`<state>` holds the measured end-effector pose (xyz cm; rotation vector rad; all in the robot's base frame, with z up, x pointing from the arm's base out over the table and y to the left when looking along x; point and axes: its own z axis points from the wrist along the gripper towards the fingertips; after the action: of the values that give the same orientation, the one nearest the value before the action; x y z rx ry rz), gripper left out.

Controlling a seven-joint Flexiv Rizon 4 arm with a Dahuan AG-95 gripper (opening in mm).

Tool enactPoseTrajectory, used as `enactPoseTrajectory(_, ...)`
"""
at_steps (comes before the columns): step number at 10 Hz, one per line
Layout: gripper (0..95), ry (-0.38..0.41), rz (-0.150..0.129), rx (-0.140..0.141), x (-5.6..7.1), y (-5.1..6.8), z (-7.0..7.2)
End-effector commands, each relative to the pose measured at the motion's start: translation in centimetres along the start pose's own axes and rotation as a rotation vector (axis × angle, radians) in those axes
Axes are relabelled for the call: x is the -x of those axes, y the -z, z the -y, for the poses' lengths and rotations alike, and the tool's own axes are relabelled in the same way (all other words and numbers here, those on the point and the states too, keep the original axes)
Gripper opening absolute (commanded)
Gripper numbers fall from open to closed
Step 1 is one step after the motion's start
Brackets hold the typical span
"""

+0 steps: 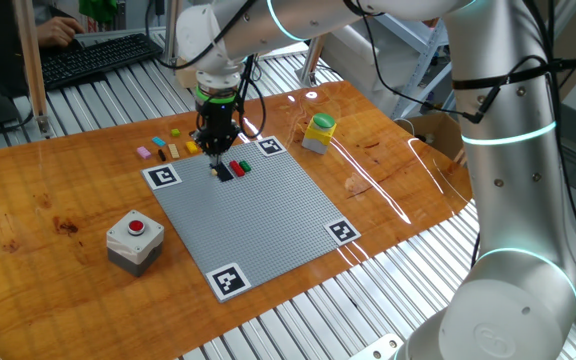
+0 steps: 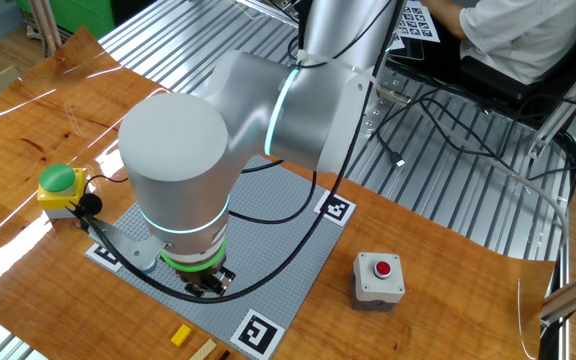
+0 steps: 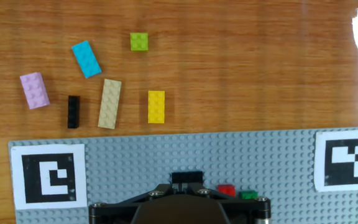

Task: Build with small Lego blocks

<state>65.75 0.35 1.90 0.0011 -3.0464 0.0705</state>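
The jaws point straight down over the grey baseplate, near its far edge, pressed together on top of a black brick that sits on the studs. Just beside it on the plate are a red brick and a green brick. Beyond the plate's edge, on the bare wooden table, lie loose pieces: pink, blue, lime, a second black one, tan and yellow.

grey baseplate; pink brick, yellow brick.
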Motion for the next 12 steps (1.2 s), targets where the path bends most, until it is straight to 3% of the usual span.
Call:
enactPoseTrajectory(1,0.0,0.008,-0.002,0.004,0.0,-0.5,0.1)
enactPoseTrajectory(3,0.0,0.012,0.022,0.007,-0.1,-2.2,0.1)
enactPoseTrajectory(4,0.0,0.014,0.018,0.005,-0.1,-2.3,0.1)
enactPoseTrajectory(5,0.0,0.01,0.018,0.006,-0.1,-1.7,0.0)
enactPoseTrajectory(7,0.0,-0.002,-0.005,0.007,0.1,-0.1,0.1)
enactPoseTrajectory(10,0.0,-0.017,-0.008,0.009,0.1,0.1,0.1)
enactPoseTrajectory(11,19.0,-0.024,-0.007,0.014,0.3,0.2,0.0)
enactPoseTrajectory(12,19.0,-0.034,-0.008,0.024,1.0,0.6,0.0)
